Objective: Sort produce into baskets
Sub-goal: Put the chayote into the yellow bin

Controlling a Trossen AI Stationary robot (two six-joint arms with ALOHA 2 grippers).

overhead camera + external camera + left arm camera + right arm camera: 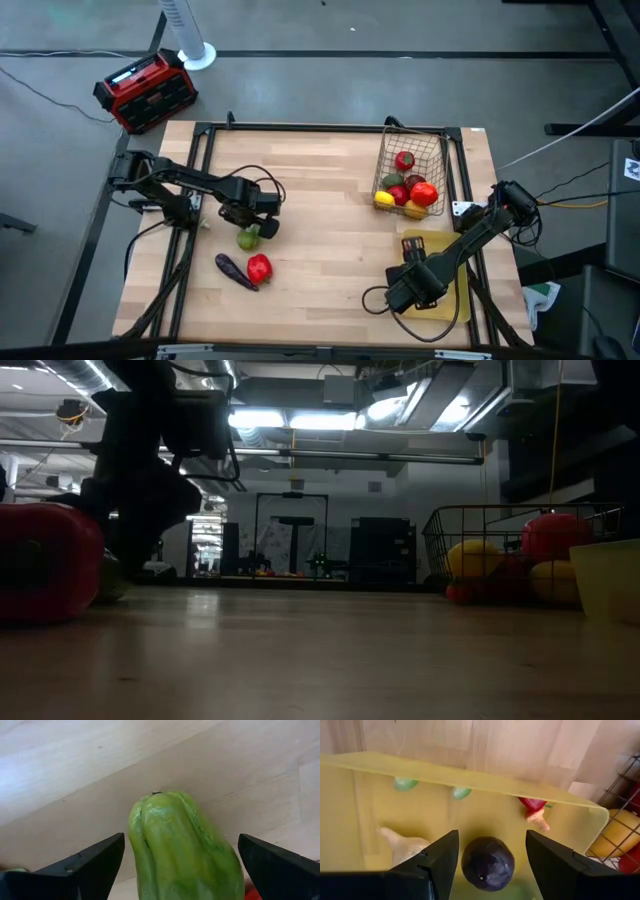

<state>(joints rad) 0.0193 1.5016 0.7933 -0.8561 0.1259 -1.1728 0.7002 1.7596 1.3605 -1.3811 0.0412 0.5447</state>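
A green pepper (248, 239) (180, 855) lies on the wooden table at centre left. My left gripper (250, 222) (181, 840) hangs over it, pointing down, open, one finger on either side of the pepper without touching. A purple eggplant (235, 270) and a red pepper (259, 267) lie just nearer the front edge. The wire basket (432, 150) at the far right holds red, yellow and green produce. My right gripper (408, 290) (492, 837) stands open over the yellow tray (452, 300) (470, 772), above a dark purple round piece (487, 863) and white garlic (406, 847).
A red-and-black box (145, 90) and a white fan base (196, 55) stand on the floor beyond the table's far left corner. Bare wood lies between the green pepper and the basket. In the low view the red pepper (40, 560) stands large at the left.
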